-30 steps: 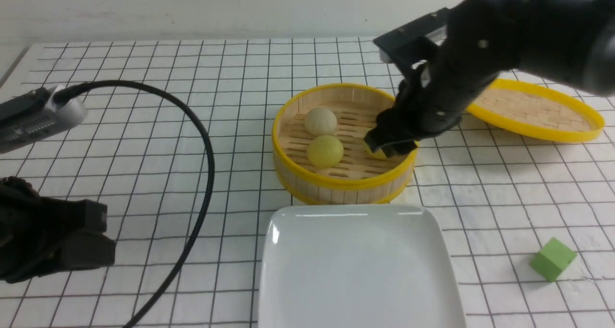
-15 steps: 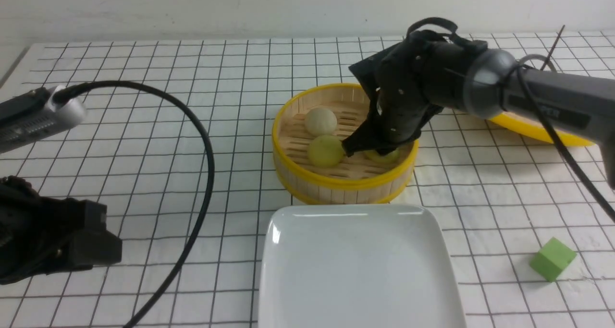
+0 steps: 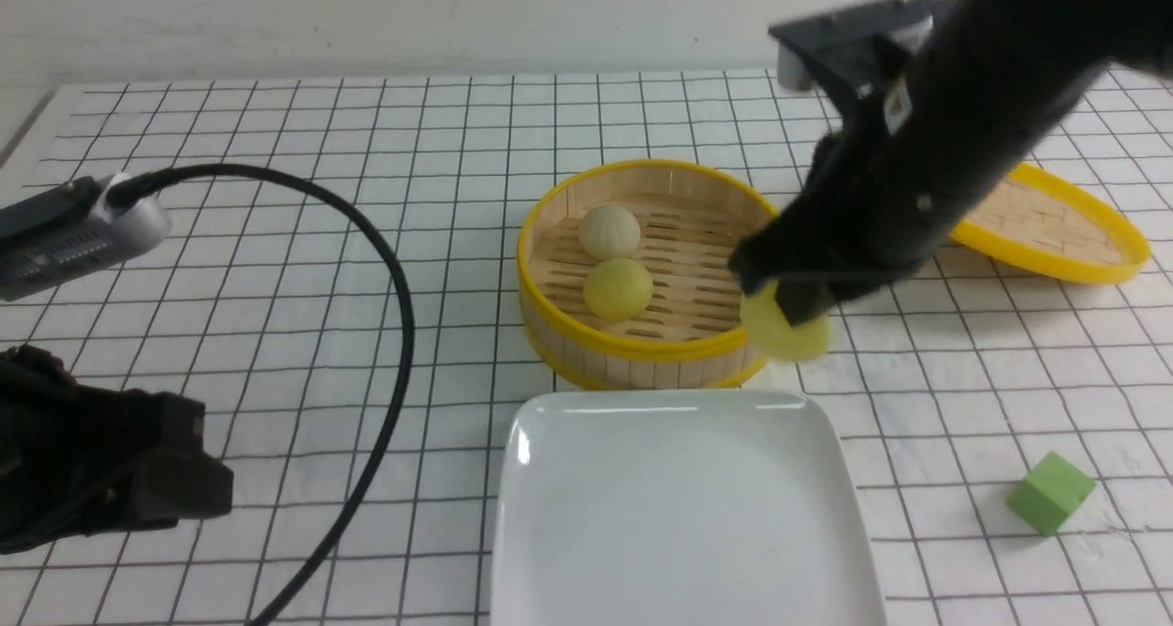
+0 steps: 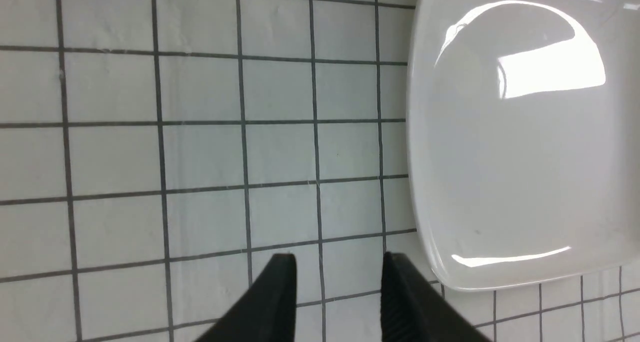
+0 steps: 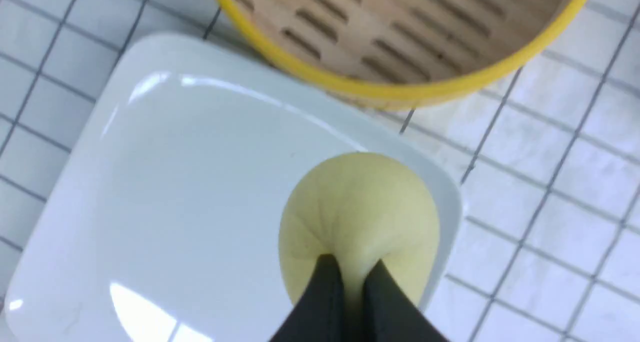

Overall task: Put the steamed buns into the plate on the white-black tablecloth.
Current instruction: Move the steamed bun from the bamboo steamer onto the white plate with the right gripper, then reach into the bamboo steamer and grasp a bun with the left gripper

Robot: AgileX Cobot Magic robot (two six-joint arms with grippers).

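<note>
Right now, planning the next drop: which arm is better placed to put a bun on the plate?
Right. The right claw pinches a yellow-green bun close to the plate, beside the steamer; the left claw is open and empty.

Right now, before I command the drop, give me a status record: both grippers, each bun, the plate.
right gripper: shut on held bun
held bun: pale yellow-green, lifted clear of steamer, near far right corner of plate
left gripper: open, holding nothing, beside plate
in steamer: beige-white bun, yellow-green bun
plate: no buns on it
</note>
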